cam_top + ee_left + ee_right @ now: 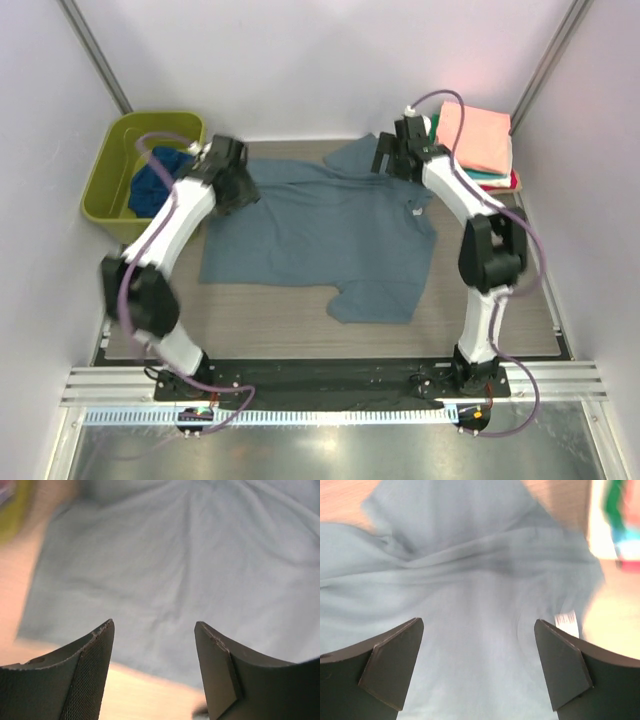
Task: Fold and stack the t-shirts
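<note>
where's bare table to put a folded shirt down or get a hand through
Bare wood runs along the near edge, between the grey-blue t-shirt and the base rail. A narrower patch lies right of the shirt, nearer than the folded stack. Far side is crowded: tub, stack.

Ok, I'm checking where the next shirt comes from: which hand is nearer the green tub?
Left. The left hand is right beside the tub, over the tub-side edge of the grey-blue shirt. The right hand is across that shirt, next to the folded pile.
</note>
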`<state>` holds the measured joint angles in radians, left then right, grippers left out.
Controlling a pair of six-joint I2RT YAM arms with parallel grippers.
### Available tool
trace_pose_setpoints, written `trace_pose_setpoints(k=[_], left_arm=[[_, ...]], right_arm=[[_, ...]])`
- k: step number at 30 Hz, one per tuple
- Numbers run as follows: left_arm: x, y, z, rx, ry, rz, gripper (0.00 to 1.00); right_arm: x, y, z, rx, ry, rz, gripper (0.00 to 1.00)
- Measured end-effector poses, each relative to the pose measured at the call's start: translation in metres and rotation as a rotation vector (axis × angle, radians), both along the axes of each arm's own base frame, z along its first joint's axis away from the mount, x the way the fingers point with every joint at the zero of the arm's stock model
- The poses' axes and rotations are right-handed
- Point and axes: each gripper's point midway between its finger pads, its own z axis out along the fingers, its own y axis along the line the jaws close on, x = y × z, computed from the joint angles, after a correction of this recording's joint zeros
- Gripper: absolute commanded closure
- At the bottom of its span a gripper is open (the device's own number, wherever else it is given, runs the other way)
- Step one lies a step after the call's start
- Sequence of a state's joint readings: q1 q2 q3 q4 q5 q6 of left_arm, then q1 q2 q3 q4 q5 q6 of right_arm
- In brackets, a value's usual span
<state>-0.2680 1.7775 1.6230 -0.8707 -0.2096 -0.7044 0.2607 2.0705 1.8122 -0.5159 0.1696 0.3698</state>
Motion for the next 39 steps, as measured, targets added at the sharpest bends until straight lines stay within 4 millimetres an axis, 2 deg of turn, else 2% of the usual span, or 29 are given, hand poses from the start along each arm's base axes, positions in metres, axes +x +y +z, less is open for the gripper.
trace_pose_setpoints(k=[1, 3, 5, 6, 8, 11, 13, 15, 18, 23, 29, 31, 33, 36, 39], left_arm=[[-0.017, 0.007, 0.011, -0.008, -0.035, 0.021, 0.34], [-0.054, 0.025, 0.021, -0.024, -0.107, 0.075, 0.36], [-0.082, 0.041, 0.007, -0.023, -0.103, 0.122, 0.38], [-0.096, 0.050, -0.006, -0.023, -0.100, 0.150, 0.38], [-0.116, 0.063, -0.040, -0.018, -0.041, 0.198, 0.39], [-0.142, 0.081, -0.090, -0.026, 0.054, 0.276, 0.39], [-0.153, 0.093, -0.107, -0.027, 0.086, 0.332, 0.39], [-0.153, 0.100, -0.111, -0.030, 0.075, 0.369, 0.39], [-0.139, 0.107, -0.106, -0.043, 0.013, 0.410, 0.39], [-0.125, 0.118, -0.115, -0.047, -0.006, 0.460, 0.38], [-0.122, 0.123, -0.140, -0.036, 0.052, 0.486, 0.39], [-0.119, 0.123, -0.139, -0.041, 0.040, 0.484, 0.41], [-0.118, 0.123, -0.139, -0.042, 0.034, 0.484, 0.47], [-0.116, 0.124, -0.141, -0.040, 0.025, 0.476, 0.62], [-0.112, 0.124, -0.142, -0.039, 0.015, 0.468, 0.70]], right_arm=[[-0.015, -0.003, 0.009, 0.014, -0.008, -0.018, 0.00], [-0.063, -0.010, 0.026, 0.062, -0.027, -0.064, 0.00], [-0.107, -0.018, 0.035, 0.130, -0.065, -0.108, 0.01], [-0.129, -0.022, 0.033, 0.156, -0.065, -0.126, 0.02], [-0.169, -0.026, 0.020, 0.221, -0.076, -0.152, 0.04], [-0.229, -0.033, -0.032, 0.273, 0.012, -0.187, 0.05], [-0.264, -0.036, -0.065, 0.283, 0.088, -0.207, 0.05], [-0.290, -0.040, -0.085, 0.296, 0.135, -0.226, 0.05], [-0.301, -0.042, -0.085, 0.325, 0.122, -0.242, 0.04], [-0.300, -0.040, -0.071, 0.371, 0.071, -0.247, 0.04], [-0.312, -0.039, -0.087, 0.379, 0.133, -0.258, 0.04], [-0.313, -0.039, -0.089, 0.377, 0.142, -0.262, 0.05], [-0.314, -0.038, -0.092, 0.377, 0.155, -0.265, 0.06], [-0.317, -0.034, -0.097, 0.374, 0.180, -0.261, 0.08], [-0.325, -0.023, -0.106, 0.361, 0.217, -0.236, 0.11]])
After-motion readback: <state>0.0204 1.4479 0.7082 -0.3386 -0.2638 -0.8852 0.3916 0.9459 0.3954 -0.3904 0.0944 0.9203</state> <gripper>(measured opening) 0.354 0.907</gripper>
